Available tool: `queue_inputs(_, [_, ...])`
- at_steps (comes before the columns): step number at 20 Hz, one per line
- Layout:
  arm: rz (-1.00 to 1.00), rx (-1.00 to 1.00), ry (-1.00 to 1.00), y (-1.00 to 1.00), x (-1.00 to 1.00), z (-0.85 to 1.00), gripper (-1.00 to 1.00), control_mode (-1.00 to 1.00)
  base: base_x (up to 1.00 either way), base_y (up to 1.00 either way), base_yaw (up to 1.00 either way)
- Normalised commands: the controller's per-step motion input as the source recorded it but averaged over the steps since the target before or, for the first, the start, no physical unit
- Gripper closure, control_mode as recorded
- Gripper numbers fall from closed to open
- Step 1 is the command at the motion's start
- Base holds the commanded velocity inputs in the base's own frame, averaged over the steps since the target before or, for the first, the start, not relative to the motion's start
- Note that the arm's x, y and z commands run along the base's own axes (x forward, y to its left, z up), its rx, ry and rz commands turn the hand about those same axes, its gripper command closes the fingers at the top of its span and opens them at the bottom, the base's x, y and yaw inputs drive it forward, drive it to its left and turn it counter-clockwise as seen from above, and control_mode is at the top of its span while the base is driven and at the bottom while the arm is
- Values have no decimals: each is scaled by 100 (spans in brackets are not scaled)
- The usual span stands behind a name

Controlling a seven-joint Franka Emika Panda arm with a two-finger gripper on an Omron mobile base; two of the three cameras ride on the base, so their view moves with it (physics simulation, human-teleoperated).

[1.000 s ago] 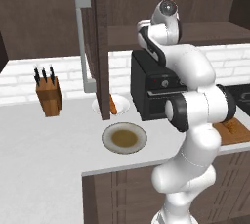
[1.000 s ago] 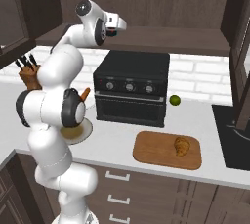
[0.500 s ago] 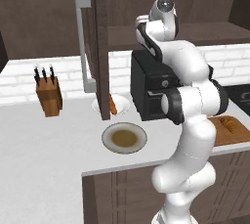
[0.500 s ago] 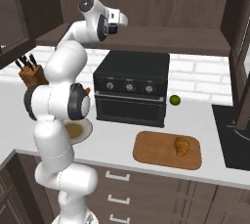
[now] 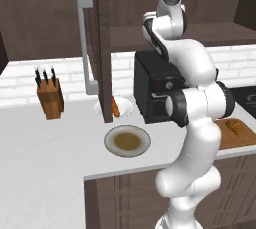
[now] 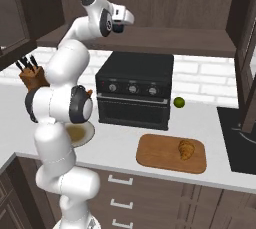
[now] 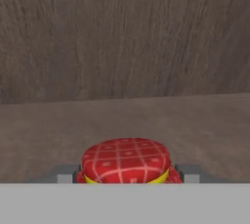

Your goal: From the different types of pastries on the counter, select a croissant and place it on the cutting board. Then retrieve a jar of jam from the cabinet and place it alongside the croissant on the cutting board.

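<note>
Gripper (image 7: 127,179) was up in the cabinet (image 6: 165,3), w/ fingers clamped either side of the jam jar (image 7: 126,162), which was held lifted above the shelf (image 7: 122,120). Croissant (image 6: 186,149) lay on the cutting board (image 6: 160,154), toward its right end, at the counter's (image 6: 210,123) front edge, in front of the oven (image 6: 134,95).

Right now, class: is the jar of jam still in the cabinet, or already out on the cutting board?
In the cabinet. The jar of jam is held above the wooden cabinet shelf between the gripper fingers; the cutting board holds just the croissant.
</note>
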Motion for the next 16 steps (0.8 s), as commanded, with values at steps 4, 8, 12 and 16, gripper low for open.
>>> queue_inputs(4, [-19,0,-8,-56,-97,25,100,-100,0,0,0])
queue_inputs(8, [-14,0,-18,-52,-100,6,100,-100,0,0,0])
queue_inputs(12, [-13,0,-26,-44,-100,-18,100,-100,0,0,0])
queue_inputs(16, [-20,-2,-30,-40,-100,-30,100,-100,0,0,0])
